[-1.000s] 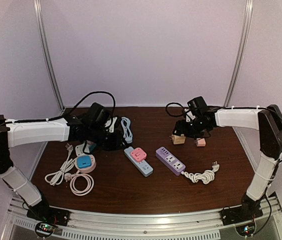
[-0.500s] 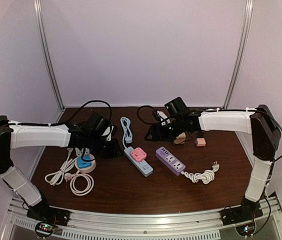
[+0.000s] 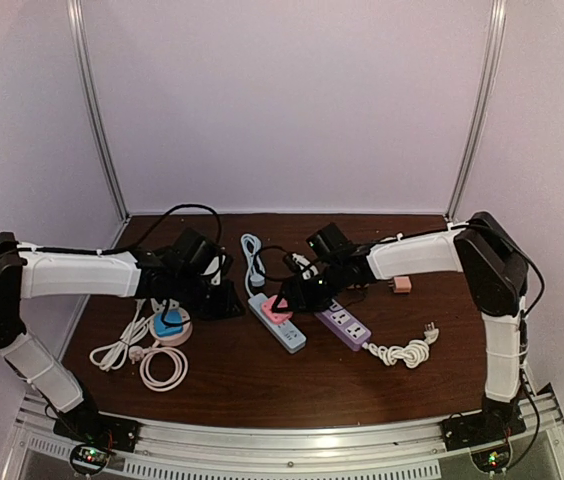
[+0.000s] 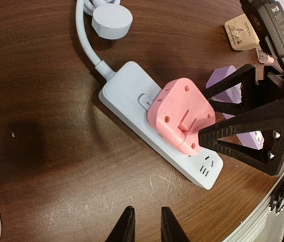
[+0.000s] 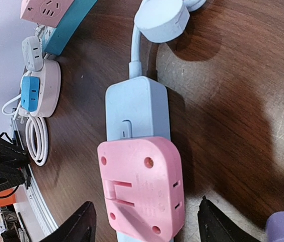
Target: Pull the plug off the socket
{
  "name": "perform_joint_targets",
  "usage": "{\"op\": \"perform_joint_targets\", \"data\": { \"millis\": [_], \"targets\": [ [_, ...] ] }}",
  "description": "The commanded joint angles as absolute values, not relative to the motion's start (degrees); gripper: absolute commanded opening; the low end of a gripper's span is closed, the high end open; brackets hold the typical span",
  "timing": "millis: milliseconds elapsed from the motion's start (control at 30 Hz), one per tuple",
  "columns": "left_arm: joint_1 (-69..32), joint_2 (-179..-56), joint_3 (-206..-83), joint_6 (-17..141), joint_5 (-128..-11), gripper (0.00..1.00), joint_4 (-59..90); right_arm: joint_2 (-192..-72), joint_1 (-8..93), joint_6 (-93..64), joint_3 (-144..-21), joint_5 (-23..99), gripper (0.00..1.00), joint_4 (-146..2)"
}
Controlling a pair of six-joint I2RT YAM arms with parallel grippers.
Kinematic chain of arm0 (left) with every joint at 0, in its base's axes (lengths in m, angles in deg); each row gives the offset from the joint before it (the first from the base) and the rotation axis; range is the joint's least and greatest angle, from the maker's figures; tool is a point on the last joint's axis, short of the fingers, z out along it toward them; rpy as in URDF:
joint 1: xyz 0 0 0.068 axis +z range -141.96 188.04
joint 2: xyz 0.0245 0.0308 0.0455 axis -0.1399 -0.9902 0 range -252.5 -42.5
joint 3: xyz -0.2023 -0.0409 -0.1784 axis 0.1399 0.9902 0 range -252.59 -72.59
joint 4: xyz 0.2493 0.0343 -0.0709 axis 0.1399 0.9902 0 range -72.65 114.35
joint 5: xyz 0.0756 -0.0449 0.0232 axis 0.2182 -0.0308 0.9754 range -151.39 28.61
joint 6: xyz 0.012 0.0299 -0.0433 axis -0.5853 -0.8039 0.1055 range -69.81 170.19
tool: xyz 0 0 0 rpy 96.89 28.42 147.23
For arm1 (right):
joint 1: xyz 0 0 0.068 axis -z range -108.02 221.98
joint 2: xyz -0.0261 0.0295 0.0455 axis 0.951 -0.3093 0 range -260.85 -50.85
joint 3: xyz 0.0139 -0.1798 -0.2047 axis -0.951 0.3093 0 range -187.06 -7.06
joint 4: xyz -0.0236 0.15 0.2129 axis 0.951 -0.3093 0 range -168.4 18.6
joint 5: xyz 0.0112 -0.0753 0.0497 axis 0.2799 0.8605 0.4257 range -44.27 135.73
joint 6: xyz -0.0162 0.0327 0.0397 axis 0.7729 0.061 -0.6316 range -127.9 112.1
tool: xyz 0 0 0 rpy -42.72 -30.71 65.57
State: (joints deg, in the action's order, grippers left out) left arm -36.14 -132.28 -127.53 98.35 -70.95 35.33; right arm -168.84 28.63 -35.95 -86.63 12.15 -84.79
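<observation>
A pink plug sits in a light blue power strip at the table's middle. It shows in the left wrist view and the right wrist view, seated in the strip. My right gripper is wide open just over the plug, one finger on each side, not touching it. Its black fingers show in the left wrist view. My left gripper hovers left of the strip, empty, with a narrow gap between its fingertips.
A purple power strip lies right of the blue one. A white cable with plug is at the right. A round socket with a blue plug and white cable coils lie at the left. A small pink adapter is at the back right.
My right arm has swung left from the back right and now straddles the pink plug with open fingers. My left gripper has moved down slightly.
</observation>
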Motion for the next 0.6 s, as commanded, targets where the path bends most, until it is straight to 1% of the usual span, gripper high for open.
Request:
{"op": "perform_joint_targets", "data": {
  "millis": [0,133,300,467,567],
  "targets": [
    [-35.7,-130.7,-127.2,98.8,-70.2,0.20,33.2,-169.6,28.0,-38.0,-87.7,10.2,0.70,-80.9],
    [-35.7,-131.1,-127.6,98.8,-70.3,0.20,33.2,-170.1,28.0,-39.2,-87.5,8.6,0.67,-79.7],
    [-35.7,-131.7,-127.9,98.7,-70.3,0.20,33.1,-169.3,27.9,-39.8,-87.3,8.4,0.60,-79.8],
    [-35.6,-132.4,-128.2,98.6,-70.4,0.20,32.9,-166.7,27.6,-40.1,-86.1,10.4,0.52,-79.5],
    [-35.6,-133.0,-128.3,98.6,-70.6,0.20,32.7,-165.3,27.5,-40.5,-85.0,11.2,0.45,-79.0]
  ]
}}
